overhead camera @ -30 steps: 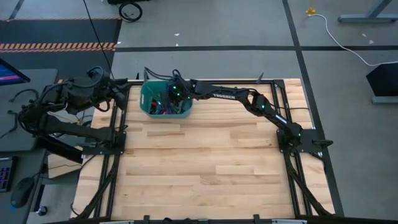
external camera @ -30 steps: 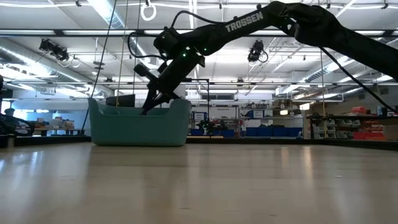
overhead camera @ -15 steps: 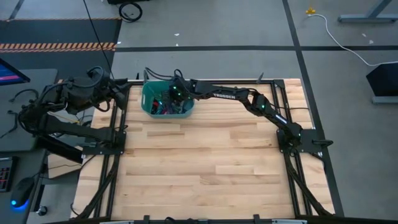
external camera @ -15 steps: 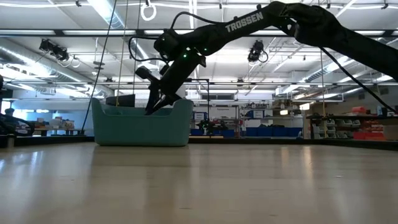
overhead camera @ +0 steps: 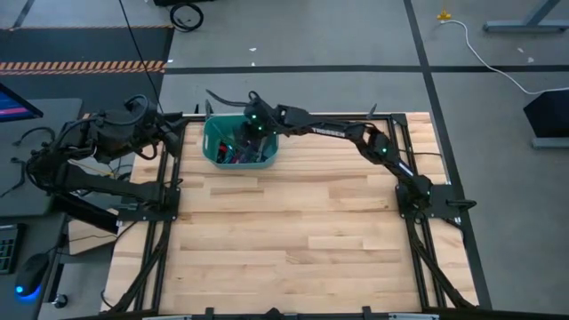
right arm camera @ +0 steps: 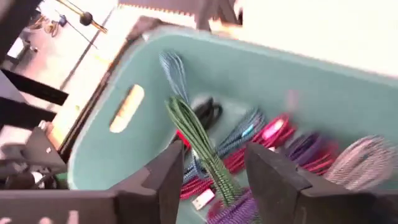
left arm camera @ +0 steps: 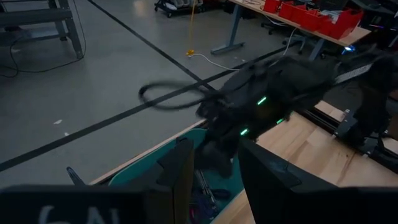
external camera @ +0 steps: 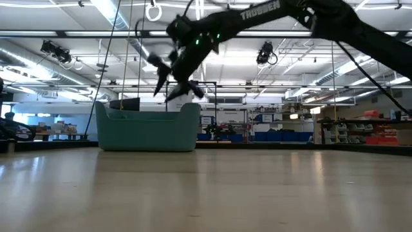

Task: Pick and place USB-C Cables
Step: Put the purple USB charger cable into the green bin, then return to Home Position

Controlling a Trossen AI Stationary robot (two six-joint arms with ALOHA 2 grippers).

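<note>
1. The right hand [overhead camera: 242,132] hangs just above the teal bin [overhead camera: 213,156], clear of its rim, because it is lifting out of it with its fingers opening.
2. In its own wrist view the two fingers [right arm camera: 165,177] stand slightly apart and a green cable [right arm camera: 200,146] runs up between them. I judge it not pinched there, though any contact is hidden.
3. The rest of the USB-C cables [right arm camera: 273,137] lie directly below the hand in a loose heap on the bin floor: magenta, purple, teal-blue and a grey one. They sit tangled together, so a neighbour could ride up with any one that is lifted.
4. From table height the hand [external camera: 177,80] is tilted nose-down over the bin [external camera: 145,127], which suits a reach into a deep container.
5. The bin stands at the far edge of the wooden surface [overhead camera: 302,231], leaving open boards nearer the right arm's base.
6. The left hand [overhead camera: 169,133] waits folded back beside the bin, its fingers [left arm camera: 180,177] spread and holding nothing.
</note>
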